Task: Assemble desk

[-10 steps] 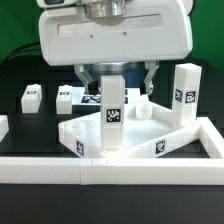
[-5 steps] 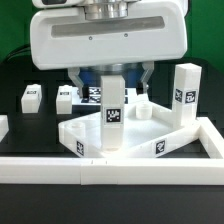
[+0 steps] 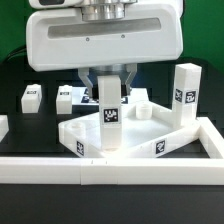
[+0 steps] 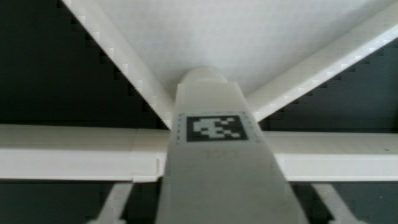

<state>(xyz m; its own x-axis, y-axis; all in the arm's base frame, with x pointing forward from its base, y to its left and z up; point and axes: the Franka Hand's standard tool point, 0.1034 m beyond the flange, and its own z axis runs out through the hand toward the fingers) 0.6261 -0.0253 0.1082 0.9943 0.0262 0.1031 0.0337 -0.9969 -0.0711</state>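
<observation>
The white tabletop (image 3: 150, 140) lies rim up against the front rail, one corner toward the camera. A tagged white leg (image 3: 110, 122) stands upright in its near corner socket. My gripper (image 3: 109, 90) is closed on the leg's top, with a finger on each side. In the wrist view the leg (image 4: 217, 140) runs between my fingers (image 4: 121, 195), over the tabletop corner (image 4: 231, 30). A second leg (image 3: 184, 95) stands upright at the exterior view's right. Two more legs (image 3: 30, 95) (image 3: 65, 97) lie at the left.
Low white border rails (image 3: 110, 170) run along the front and up the exterior view's right side. The marker board (image 3: 92, 98) lies behind the tabletop, partly hidden by the leg and my fingers. A round corner socket (image 3: 141, 111) stands up just right of the gripped-around leg.
My gripper has closed: the fingers, earlier open around the leg's top, now grip it. The leg has shifted slightly left; the tabletop has not moved.
</observation>
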